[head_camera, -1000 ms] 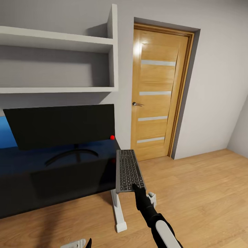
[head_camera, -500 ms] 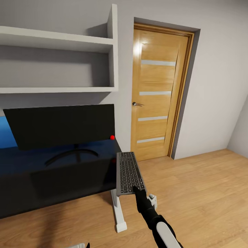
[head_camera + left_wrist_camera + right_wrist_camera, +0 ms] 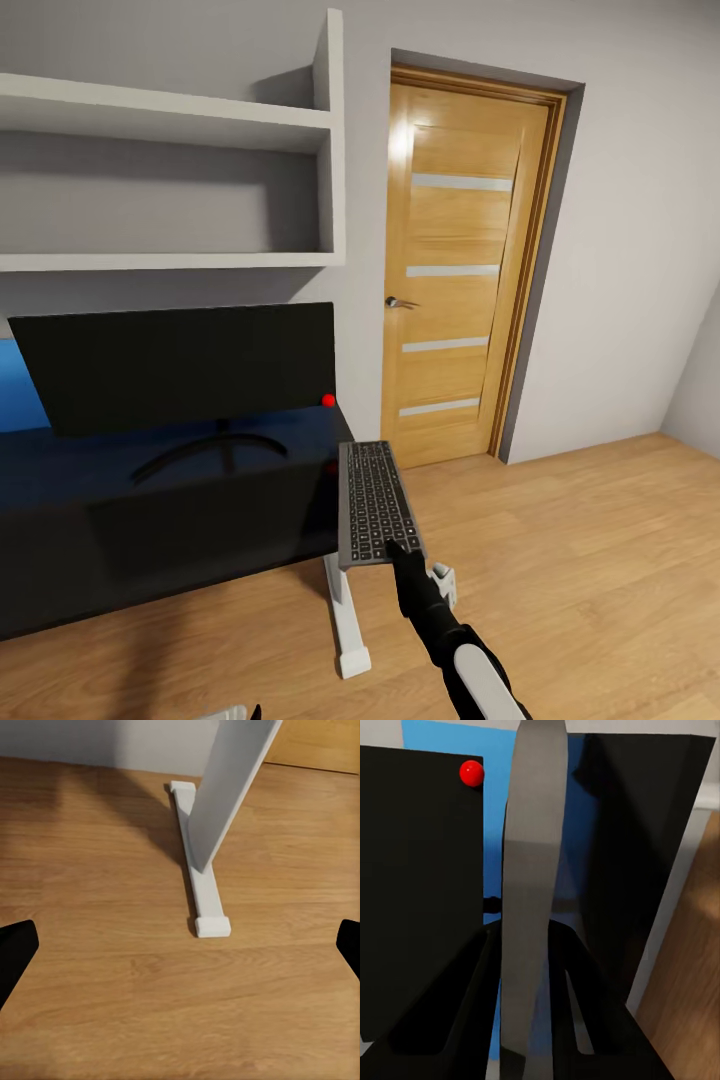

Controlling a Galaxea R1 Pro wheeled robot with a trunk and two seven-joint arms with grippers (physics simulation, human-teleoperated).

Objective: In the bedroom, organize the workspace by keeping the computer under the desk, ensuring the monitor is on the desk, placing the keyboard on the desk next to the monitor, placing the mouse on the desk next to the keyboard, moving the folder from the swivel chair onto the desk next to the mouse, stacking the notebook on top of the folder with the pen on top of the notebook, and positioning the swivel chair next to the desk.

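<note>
Right tool [image 3: 400, 548] clamped on keyboard [image 3: 374, 502] near end, carried at surface [image 3: 150, 520] right edge for placing beside monitor [image 3: 180, 365].

The desk [image 3: 150, 520], glossy black on white legs, is seen against the wall with the monitor [image 3: 180, 365] standing upright on its top, black screen facing outward on a curved black stand. The keyboard [image 3: 375, 500], slim with dark keys and a grey edge, is held level just beside the desk's right end, its long axis running away from the wall and its near short end clamped by the right gripper [image 3: 400, 552].
</note>
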